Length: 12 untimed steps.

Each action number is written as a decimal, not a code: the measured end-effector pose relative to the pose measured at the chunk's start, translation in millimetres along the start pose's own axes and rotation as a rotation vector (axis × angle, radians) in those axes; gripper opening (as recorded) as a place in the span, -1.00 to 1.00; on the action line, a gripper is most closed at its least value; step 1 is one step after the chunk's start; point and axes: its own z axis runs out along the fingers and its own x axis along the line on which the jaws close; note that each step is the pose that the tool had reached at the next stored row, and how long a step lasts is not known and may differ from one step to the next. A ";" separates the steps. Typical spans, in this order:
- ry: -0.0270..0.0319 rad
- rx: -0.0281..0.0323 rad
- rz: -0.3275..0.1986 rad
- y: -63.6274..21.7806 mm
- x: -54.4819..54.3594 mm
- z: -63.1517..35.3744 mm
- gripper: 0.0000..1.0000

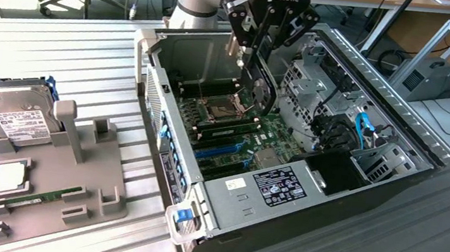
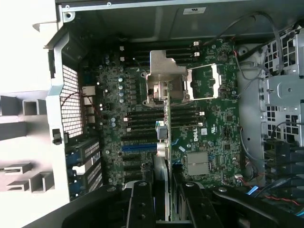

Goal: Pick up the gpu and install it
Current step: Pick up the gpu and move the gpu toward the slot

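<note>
GPU (image 1: 261,89) is hanging upright in the upper middle of the exterior view, a thin dark card seen nearly edge-on, and the gripper (image 1: 255,47) is clamping it from above, its two black fingers (image 1: 238,23) pressing on the card's opposite faces; in the wrist view the gripper (image 2: 165,186) is straddling the card's narrow edge (image 2: 165,123), with the silver end bracket (image 2: 167,76) sticking out at the far end; the card is sitting inside the open computer case (image 1: 282,221), over the motherboard (image 1: 279,132), its lower end reaching down beside the CPU socket (image 1: 220,109); whether it is touching the board cannot be told; just below it in the exterior view, blue expansion slots (image 1: 218,150) are lying across the board, and the same slots (image 2: 137,147) are showing beside the card's edge in the wrist view; toward the exterior view's right, a metal drive cage (image 1: 319,79) and a blue cable (image 1: 363,130) are sitting along the case wall; well apart, at the exterior view's left, a grey holder tray (image 1: 104,182) is resting on the slatted metal table (image 1: 47,48), carrying a silver hard drive (image 1: 14,116) with a white label at its upper end and a narrow green memory stick (image 1: 43,197) lower down.
</note>
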 end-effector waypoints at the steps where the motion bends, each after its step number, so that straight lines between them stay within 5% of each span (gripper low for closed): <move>1: 0.0000 0.0000 0.000 0.2 -1.9 0.2 -0.47; 12: 0.0000 0.0000 0.000 2.1 -20.8 1.3 -0.47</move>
